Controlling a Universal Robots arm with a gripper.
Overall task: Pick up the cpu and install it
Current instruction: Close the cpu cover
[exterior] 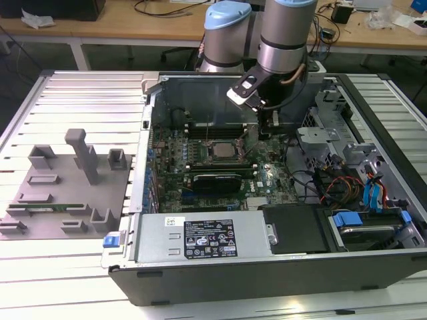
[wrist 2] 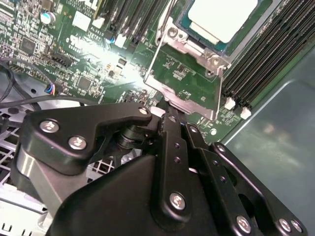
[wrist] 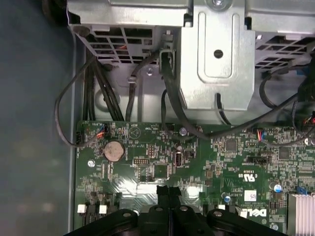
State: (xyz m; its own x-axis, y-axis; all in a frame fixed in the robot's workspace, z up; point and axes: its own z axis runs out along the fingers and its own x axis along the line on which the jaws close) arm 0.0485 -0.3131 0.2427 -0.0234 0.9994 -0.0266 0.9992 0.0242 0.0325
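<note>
The cpu (exterior: 219,151), a small square chip with a silver-white top, lies flat in the socket in the middle of the green motherboard (exterior: 267,177) inside the open computer case. In the second wrist view the cpu (wrist 2: 224,17) sits inside the socket's metal frame (wrist 2: 209,59). My gripper (exterior: 268,128) hangs over the board to the exterior view's right of the socket, apart from the chip. Its black fingers (wrist: 163,194) are pressed together and shut, with nothing visible between them. In the second wrist view the gripper (wrist 2: 165,107) tips end just short of the socket frame.
Black memory slots (exterior: 213,130) flank the socket. A metal drive cage (wrist: 219,54) and black cables (wrist: 98,93) border the board. A power supply (exterior: 207,240) fills the case front. A grey fixture tray (exterior: 67,193) holding a green memory stick (exterior: 63,207) lies at the exterior view's left.
</note>
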